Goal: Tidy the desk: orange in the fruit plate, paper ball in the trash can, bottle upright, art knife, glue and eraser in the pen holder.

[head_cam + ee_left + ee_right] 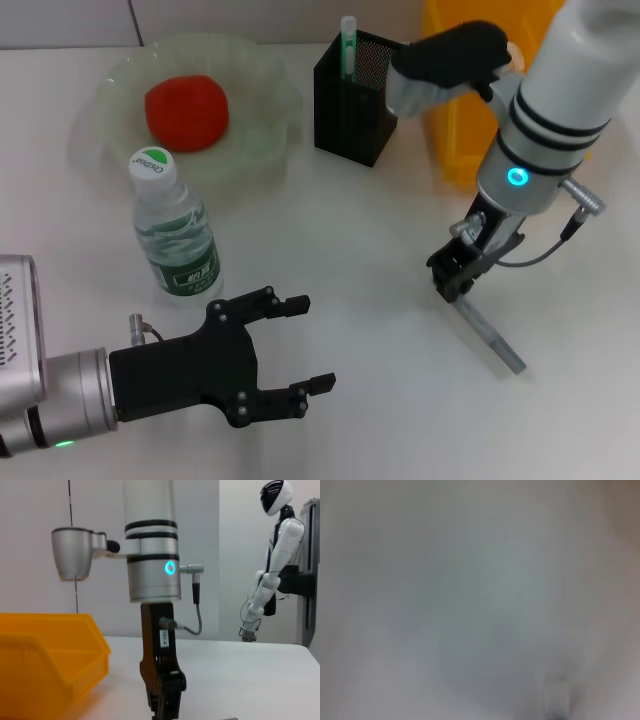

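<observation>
- Right gripper is sitting low over the table, right at the far-left end of the glue stick.
- Glue stick has its long axis running diagonally from the jaws' tips away toward the robot's right and closer to the body.
- Right jaws: looking pinched down at the stick's end, but I cannot tell whether they are actually clamping it or just touching; right wrist view is showing only blur.
- Left gripper is hovering near the front left, jaws spread wide, gripping nothing, well apart from the stick, so the right arm is clearly the nearer one.
- Pen holder is standing behind and to the left of the right gripper, art knife already upright inside.
- Judgement: next move is hinging on lifting the stick by that end and swinging it upright for the pen holder.
- Orange is lying in the fruit plate; bottle is standing upright.
</observation>
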`<state>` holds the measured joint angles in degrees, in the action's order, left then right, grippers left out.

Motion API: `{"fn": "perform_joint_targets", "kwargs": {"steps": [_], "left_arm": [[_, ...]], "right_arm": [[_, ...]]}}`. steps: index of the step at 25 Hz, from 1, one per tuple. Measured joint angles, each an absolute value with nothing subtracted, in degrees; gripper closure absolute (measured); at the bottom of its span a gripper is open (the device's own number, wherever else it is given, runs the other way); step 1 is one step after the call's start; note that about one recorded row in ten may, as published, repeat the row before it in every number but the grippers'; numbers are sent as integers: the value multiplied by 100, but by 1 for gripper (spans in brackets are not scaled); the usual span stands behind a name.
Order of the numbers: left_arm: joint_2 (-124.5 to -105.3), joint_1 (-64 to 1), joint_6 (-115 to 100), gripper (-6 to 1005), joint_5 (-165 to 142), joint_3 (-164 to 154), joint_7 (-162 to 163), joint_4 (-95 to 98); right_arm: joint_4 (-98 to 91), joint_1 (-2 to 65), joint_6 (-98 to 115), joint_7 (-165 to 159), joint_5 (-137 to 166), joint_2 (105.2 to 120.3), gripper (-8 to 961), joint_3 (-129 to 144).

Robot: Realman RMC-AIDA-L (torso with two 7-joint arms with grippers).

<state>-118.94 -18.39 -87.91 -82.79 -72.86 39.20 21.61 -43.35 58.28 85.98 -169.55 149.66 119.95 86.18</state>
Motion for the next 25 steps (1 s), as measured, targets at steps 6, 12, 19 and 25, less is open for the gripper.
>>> {"fn": "perform_joint_targets", "kwargs": {"steps": [6,12,19,25], "left_arm": [[-11893,-1845,-8800,186,-8279,-7246,3928,2167],[-11899,-1874,-8837,186,-8267,-7227,3948,2173],[-11901,-1891,-8838,186,-8247,-7224,3969,2169],[-11900,-1898,-8808,186,-8230,-7224,3978,2158]], "right_arm": [[-6135,5204,9058,-16941,15031,11927,830,8341],[-8874,3995,8751,-16409,15064,11939,831,7954],[-9488,2011,5281,-13768,12650,11937,831,8020],[-7821,2058,4427,-10741,9534,11928,832,8077]]}}
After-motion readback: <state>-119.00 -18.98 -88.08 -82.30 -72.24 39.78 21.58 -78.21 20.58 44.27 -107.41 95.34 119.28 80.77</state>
